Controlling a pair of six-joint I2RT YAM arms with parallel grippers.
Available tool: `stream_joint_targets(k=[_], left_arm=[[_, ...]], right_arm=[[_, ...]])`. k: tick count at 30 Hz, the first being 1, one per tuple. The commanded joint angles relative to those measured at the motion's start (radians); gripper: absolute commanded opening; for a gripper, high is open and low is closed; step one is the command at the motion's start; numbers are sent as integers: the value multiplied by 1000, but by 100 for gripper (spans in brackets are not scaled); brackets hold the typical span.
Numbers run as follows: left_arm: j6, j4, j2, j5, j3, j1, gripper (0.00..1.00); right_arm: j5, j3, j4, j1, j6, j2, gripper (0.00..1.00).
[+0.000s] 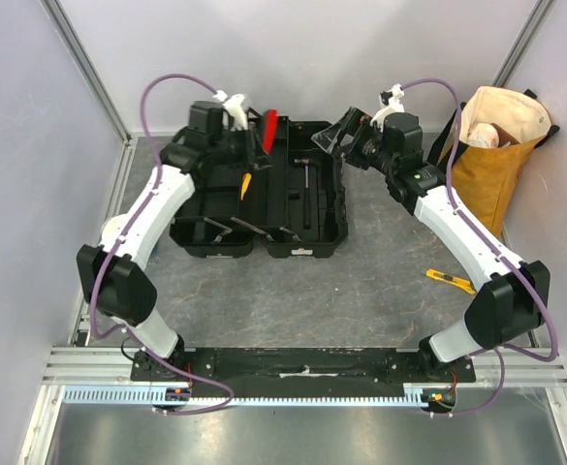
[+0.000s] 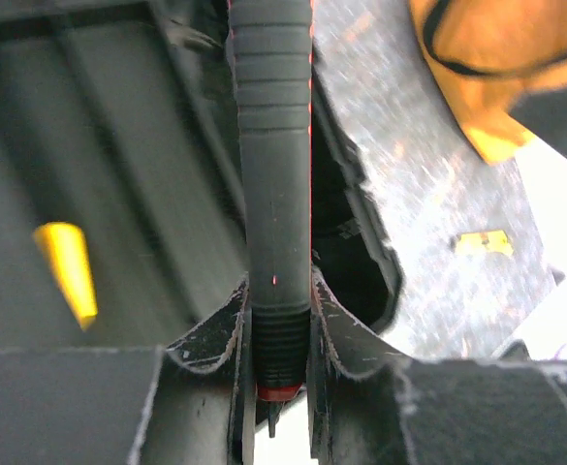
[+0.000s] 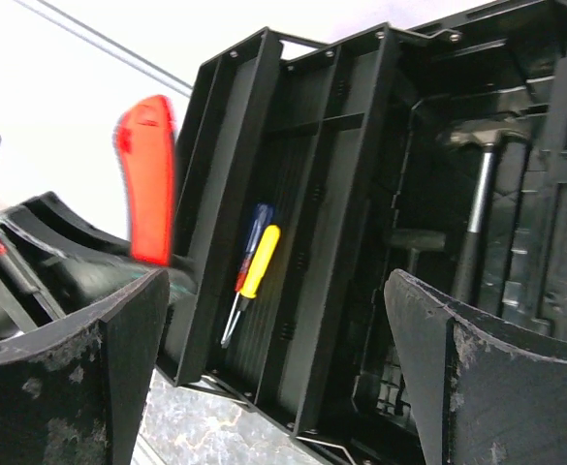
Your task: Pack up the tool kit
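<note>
**Step in hand: bringing one tool to the toolbox.** The left gripper is pressed together on the ribbed black-and-red handle of what we take to be the pliers. The handle runs straight out ahead of its fingers, and the open box lies beneath and to the left of them.

The right gripper is spread and holds nothing. Directly ahead of it we see the box interior. The screwdrivers, one yellow-handled and one blue, lie in a narrow tray in front of it, and the hammer lies off to its right.

A yellow knife rests on the table, well behind the right gripper and near that arm's elbow, outside the box.

We judge that the next move calls for lowering the pliers into a free compartment and then spreading the left fingers to release them. The knife is not yet packed, and the right arm looks best placed to fetch it.
</note>
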Motion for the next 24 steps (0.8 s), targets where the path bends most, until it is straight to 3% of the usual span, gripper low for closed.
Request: stream_joint_targets(k=[1, 7, 20, 24], left_arm=[[16, -10, -94, -41, 15, 148, 2], [52, -112, -11, 41, 61, 255, 2], [91, -116, 144, -28, 125, 272, 2], [98, -123, 175, -45, 139, 278, 9]], right_arm=[[53, 31, -49, -28, -35, -34, 98], [36, -17, -66, -51, 6, -25, 98], [13, -43, -110, -76, 42, 4, 96], [10, -51, -121, -84, 49, 10, 96]])
